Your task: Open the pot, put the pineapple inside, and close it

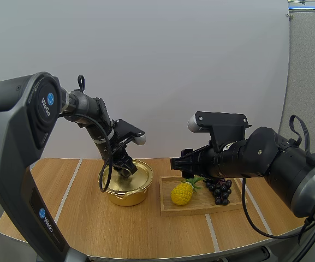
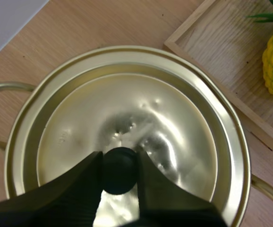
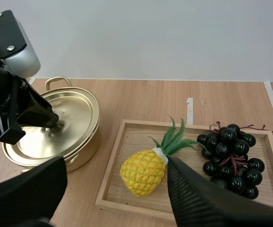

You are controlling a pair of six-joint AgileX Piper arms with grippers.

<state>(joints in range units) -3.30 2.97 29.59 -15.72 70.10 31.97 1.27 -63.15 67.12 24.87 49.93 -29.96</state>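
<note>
Robotics lab: 2 arms (image 1: 91, 123) at a wooden table (image 1: 146, 229), white screen (image 1: 146, 65) behind.

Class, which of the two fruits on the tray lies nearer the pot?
The yellow pineapple; the dark grapes lie at the far end of the tray, away from the pot.

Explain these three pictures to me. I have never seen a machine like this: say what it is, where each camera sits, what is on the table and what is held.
This is a robot with two arms working at a table. One picture looks down from behind the arms. The other two come from a camera on each wrist. The left gripper is shut on the knob of the lid, which sits on a gold pot. The right gripper hangs open near a tray that holds a pineapple and grapes.
</note>
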